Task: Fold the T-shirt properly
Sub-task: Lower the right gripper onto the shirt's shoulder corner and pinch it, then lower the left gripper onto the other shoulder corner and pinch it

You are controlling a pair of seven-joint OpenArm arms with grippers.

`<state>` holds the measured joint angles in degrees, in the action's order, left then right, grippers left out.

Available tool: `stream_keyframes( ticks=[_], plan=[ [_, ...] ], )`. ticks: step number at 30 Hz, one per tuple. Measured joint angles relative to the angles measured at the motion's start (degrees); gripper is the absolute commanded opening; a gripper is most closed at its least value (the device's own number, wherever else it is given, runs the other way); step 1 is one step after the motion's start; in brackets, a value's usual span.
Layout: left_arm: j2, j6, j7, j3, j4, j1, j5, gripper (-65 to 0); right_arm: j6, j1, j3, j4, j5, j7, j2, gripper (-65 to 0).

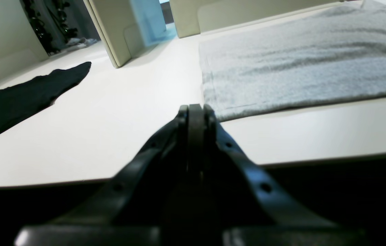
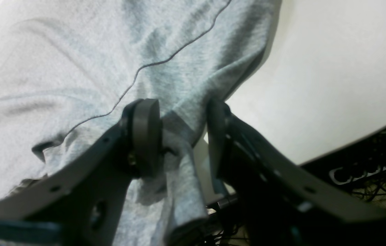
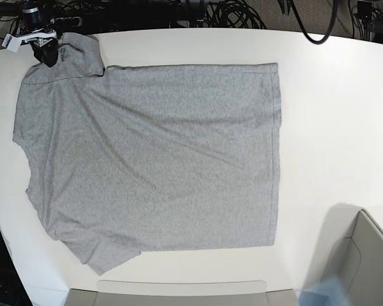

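The heather-grey T-shirt (image 3: pixel 159 153) lies spread flat on the white table (image 3: pixel 332 115), plain side up, collar end toward the base view's left. My right gripper (image 3: pixel 48 52) is at the far-left sleeve near the table's back edge. In the right wrist view the right gripper (image 2: pixel 181 112) is open, with a bunched fold of the T-shirt (image 2: pixel 76 68) sleeve hanging between its fingers and resting against the left pad (image 2: pixel 145 130). My left gripper (image 1: pixel 196 109) is shut on nothing, hovering over the table's edge beside the T-shirt (image 1: pixel 298 61) hem corner.
Beige bins stand along the base view's bottom edge (image 3: pixel 179 293) and bottom-right corner (image 3: pixel 364 261). A black cloth (image 1: pixel 18 99) lies on the table at the base view's right edge. Cables (image 3: pixel 230 13) run behind the back edge.
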<state>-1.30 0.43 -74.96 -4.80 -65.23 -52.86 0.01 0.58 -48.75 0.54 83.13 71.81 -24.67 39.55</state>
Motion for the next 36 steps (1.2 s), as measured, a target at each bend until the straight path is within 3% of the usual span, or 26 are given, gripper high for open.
stream_keyframes(
  ticks=[7, 10, 16, 21, 25, 28, 31, 36],
  plan=[
    [0.0, 0.0, 0.0, 0.2, -6.9, 1.0, 0.0, -47.5, 0.0, 0.0, -0.2, 0.0, 0.0, -0.1, 0.1, -41.3],
    [0.2, -0.1, 1.9, 0.2, -7.3, 2.4, 0.0, -45.8, 0.0, 0.0, -0.2, 0.0, 0.0, -0.2, 0.1, -41.3],
    [-0.3, -0.4, 18.5, 4.3, -9.2, 4.4, 0.0, -45.6, 0.0, 0.0, -0.3, 0.0, 0.0, -0.3, 0.1, -41.3],
    [-1.7, -0.5, 30.3, 9.0, -17.3, 3.5, -0.1, -45.5, 0.0, 0.0, -0.3, 0.0, 0.0, -0.2, 0.1, -41.3],
    [-1.9, -1.2, 41.1, 10.9, -22.6, 4.0, -9.8, -44.7, 0.0, 0.0, -0.3, 0.0, 0.0, -0.2, 0.1, -41.3],
    [-5.4, -7.6, 51.4, 11.2, -26.6, 3.8, -20.2, -44.3, 0.0, -0.1, -0.3, 0.0, 0.0, -0.2, 0.2, -41.3],
    [-8.8, -9.1, 58.4, 10.6, -28.7, 4.0, -30.3, -45.3, 0.0, -0.2, -0.3, 0.0, 0.0, -0.3, 0.1, -41.3],
    [-12.4, -9.6, 63.3, 10.5, -27.4, 7.6, -34.6, -46.7, 0.0, -0.2, -0.3, 0.0, 0.0, -0.2, 0.1, -41.3]
  ],
)
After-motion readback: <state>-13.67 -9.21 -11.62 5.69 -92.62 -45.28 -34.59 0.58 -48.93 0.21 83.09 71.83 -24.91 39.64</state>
